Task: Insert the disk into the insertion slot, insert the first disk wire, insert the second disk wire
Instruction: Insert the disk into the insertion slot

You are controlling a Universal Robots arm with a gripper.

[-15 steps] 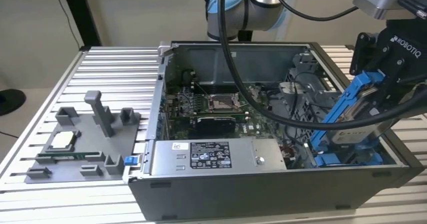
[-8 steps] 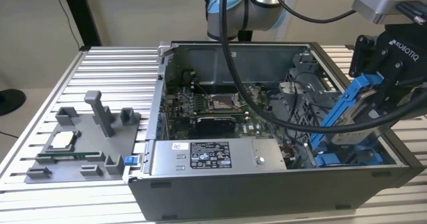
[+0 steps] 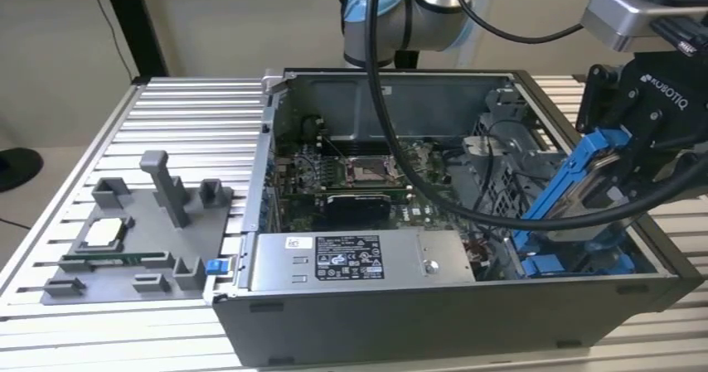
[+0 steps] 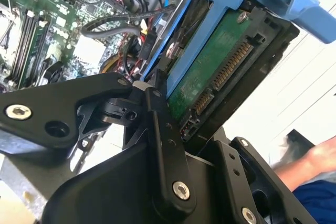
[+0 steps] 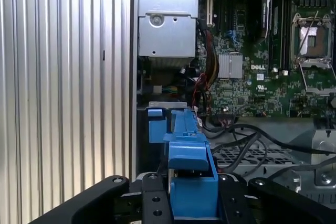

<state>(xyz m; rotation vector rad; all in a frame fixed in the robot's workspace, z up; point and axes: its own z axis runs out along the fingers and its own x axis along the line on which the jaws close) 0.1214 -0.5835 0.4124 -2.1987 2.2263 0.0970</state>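
While the pincer (image 5: 191,190) is closed on the disk (image 4: 220,72), its black fingers (image 5: 152,198) press the two sides of the blue carrier (image 3: 592,161), and the drive hangs steeply tilted, connector edge and green board showing in the second wrist view. It is held above the open computer case (image 3: 443,322), at the exterior view's right, over the insertion slot (image 3: 548,264), whose blue rails sit low in the case corner. The disk looks not yet seated, and I cannot tell whether its lower edge touches the rails.

The main hazard, as I judge it, is the tilt: coming in at this slant, a carrier corner could catch on the bay's sheet metal or ride over a rail and jam. The carrier is plastic, so a hard push might flex it and let the drive shift in the grip. Loose wires (image 5: 210,111) lie beside the bay and could be pinched beneath the disk. The arm's cable (image 3: 443,181) drapes across the case and might snag. The power-supply box (image 3: 366,260) sits near the slot on the ribbed worktop (image 3: 177,115) side.
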